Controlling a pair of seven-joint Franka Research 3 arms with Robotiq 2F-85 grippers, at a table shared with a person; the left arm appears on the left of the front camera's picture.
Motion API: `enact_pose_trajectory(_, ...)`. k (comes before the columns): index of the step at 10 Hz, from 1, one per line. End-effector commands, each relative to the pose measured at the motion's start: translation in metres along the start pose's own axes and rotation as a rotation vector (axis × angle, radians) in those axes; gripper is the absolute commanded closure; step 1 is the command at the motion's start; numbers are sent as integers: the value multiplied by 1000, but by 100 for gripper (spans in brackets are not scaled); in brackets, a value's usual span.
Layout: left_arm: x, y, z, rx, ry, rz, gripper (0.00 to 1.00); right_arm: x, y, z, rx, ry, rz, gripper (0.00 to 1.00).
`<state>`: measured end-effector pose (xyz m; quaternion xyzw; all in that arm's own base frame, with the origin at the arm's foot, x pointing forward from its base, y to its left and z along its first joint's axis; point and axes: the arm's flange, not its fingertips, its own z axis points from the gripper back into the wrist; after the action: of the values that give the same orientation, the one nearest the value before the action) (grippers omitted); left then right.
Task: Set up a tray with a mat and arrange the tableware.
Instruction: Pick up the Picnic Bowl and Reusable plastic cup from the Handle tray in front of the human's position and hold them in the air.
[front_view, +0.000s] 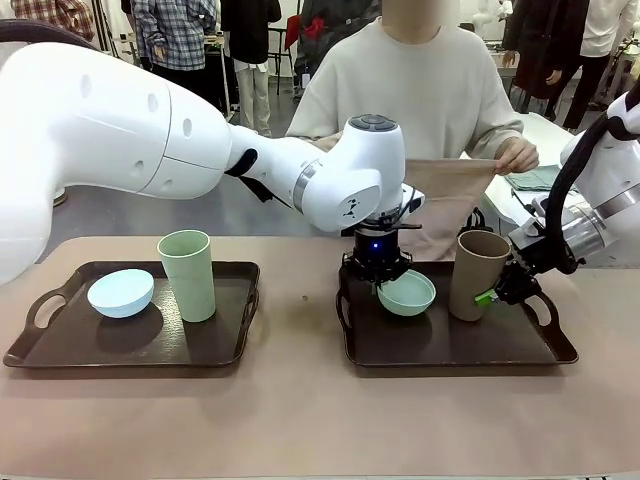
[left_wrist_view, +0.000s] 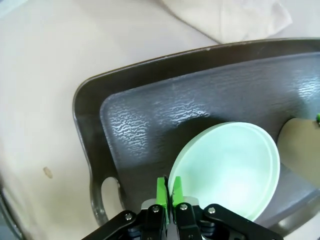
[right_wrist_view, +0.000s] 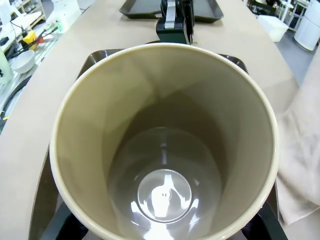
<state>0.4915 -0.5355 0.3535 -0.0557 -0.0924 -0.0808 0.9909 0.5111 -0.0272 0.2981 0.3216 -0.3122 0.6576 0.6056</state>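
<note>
On the right dark tray (front_view: 450, 345) sit a mint green bowl (front_view: 407, 294) and a tall brown-tan cup (front_view: 478, 275). My left gripper (front_view: 385, 278) comes down from above and is shut on the bowl's left rim. In the left wrist view its green pads (left_wrist_view: 161, 192) pinch the edge of the tilted bowl (left_wrist_view: 230, 165). From the right, my right gripper (front_view: 495, 292) is shut on the cup's lower side, and the right wrist view looks straight down into the empty cup (right_wrist_view: 165, 150). A pale blue bowl (front_view: 121, 292) and a pale green cup (front_view: 187, 275) stand on the left tray (front_view: 60, 345).
Across the table, the person's hand (front_view: 517, 155) holds up a tan cloth mat (front_view: 450, 190) just behind the right tray. A gap of bare table separates the two trays. My left arm reaches across the middle above it.
</note>
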Motion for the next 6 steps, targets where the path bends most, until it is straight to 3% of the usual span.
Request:
enact_pose_trajectory(1,-9,5,15,46,11,2,100,14,7,9,2,-5,32,100)
enact_pose_trajectory(2,-12,5,36,51,5,2,100,39,17,25,14,-22,18,90)
enact_pose_trajectory(6,-20,3,154,57,-167,-6,100,159,61,106,-18,-15,169,90)
